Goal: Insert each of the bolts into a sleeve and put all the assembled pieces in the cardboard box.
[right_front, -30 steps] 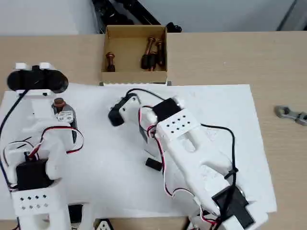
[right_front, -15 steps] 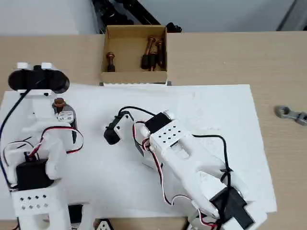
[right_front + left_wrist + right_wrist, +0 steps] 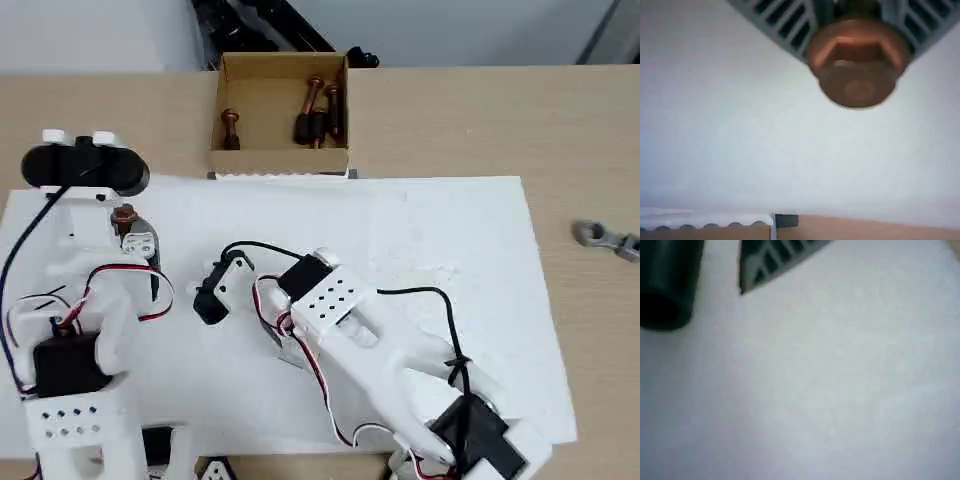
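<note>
Copper shows between the grey ribbed jaws of the left gripper (image 3: 856, 14): they are clamped on a bolt (image 3: 857, 70), whose hexagonal head juts out past their tips in the upper right of the left wrist view. In the high view we see that arm at the left of the frame, holding the bolt over the left part of the white paper sheet (image 3: 450, 250), below and to the left of the cardboard box (image 3: 268, 120).

We place the right gripper (image 3: 285, 338) under its arm near the middle of the sheet. In the upper left of the right wrist view a black sleeve (image 3: 665, 287) sits on the paper, its dark open end turned toward the camera. It is just beside a ribbed grey part of that gripper, with a thin strip of white between them. Whether this gripper is apart or closed we cannot tell.

The box stands at the top centre of the table (image 3: 580, 130), touching the sheet's upper edge, and holds bolts already fitted with sleeves (image 3: 315, 112). A small metal tool (image 3: 605, 238) lies at the right edge.
</note>
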`<action>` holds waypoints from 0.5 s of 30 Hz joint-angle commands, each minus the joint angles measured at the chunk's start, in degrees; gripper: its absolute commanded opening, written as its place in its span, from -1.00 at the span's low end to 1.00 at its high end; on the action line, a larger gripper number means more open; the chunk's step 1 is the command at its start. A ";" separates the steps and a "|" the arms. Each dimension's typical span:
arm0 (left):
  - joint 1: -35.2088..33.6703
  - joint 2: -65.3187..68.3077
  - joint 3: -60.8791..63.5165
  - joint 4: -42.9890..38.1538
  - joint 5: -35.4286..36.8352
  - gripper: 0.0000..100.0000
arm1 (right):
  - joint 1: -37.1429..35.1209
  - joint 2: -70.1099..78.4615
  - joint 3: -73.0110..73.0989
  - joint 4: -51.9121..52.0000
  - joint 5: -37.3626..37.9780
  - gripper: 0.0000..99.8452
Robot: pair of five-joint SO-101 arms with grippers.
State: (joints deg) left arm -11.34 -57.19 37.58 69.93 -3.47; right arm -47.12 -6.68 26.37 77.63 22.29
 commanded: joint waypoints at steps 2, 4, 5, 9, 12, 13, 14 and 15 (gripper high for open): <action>0.09 -0.44 -0.57 -1.14 -0.26 -0.99 | 0.92 -0.84 1.41 -0.57 -0.79 -0.60; 0.09 -0.44 -0.57 -1.14 -0.26 -0.99 | 0.92 -0.84 2.46 -0.57 -0.79 -0.60; 0.09 -0.44 -0.57 -1.14 -0.26 -0.99 | 0.92 -0.84 2.99 -0.66 -0.79 -0.60; 0.09 -0.44 -0.57 -1.14 -0.26 -0.99 | 0.92 -0.75 5.45 -4.53 -0.79 -0.60; 0.09 -0.44 -0.57 -1.14 -0.18 -0.99 | 0.92 -0.75 7.65 -7.52 -0.79 -0.60; 0.09 -0.44 -0.57 -1.14 -0.18 -0.99 | 0.92 -0.75 8.53 -8.75 -0.79 -0.60; 0.09 -0.44 -0.57 -1.14 -0.26 -0.99 | 0.92 -0.75 9.41 -9.89 -0.79 -0.60; 0.09 -0.44 -0.57 -1.05 -0.26 -0.99 | 0.92 -0.75 10.29 -11.03 -0.79 -0.60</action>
State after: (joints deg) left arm -11.34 -57.19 37.58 69.93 -3.56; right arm -46.95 -6.77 35.60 69.63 22.02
